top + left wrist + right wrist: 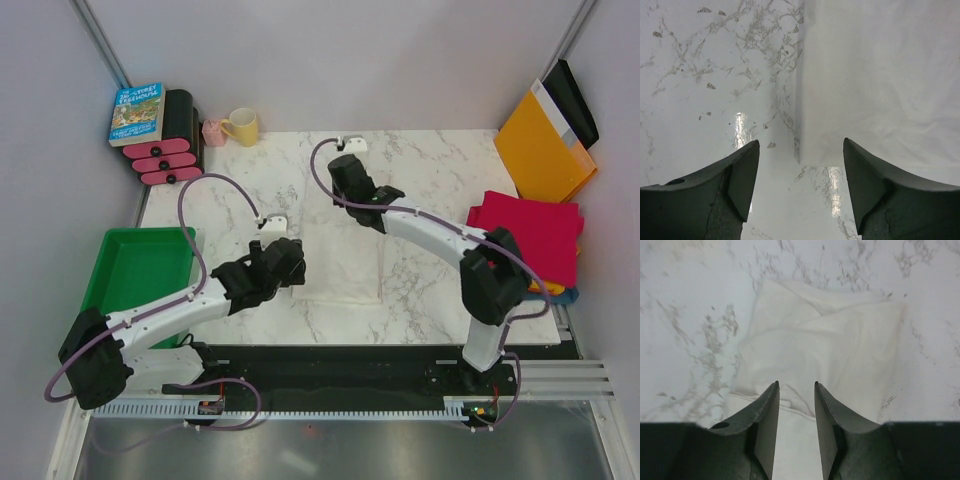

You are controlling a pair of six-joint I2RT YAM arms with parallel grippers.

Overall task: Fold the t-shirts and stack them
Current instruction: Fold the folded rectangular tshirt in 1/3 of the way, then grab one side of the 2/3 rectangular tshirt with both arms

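A white t-shirt (342, 265), folded into a rectangle, lies flat in the middle of the table. My left gripper (296, 276) is open and empty at its left edge. In the left wrist view its jaws (801, 150) stand wide, with the shirt's corner (875, 85) just ahead on the marble. My right gripper (351, 200) hovers at the shirt's far edge. In the right wrist view its jaws (796, 386) stand narrowly apart over the folded cloth (830, 345). A folded crimson shirt (530, 235) tops a stack at the right edge, with orange and dark blue shirts (560, 291) showing beneath it.
A green bin (140, 265) sits at the left. At the back left are a book (137, 112), a black and pink rack (170, 150), a pink cup (213, 131) and a yellow mug (242, 127). An orange-yellow envelope (540, 150) leans at the back right.
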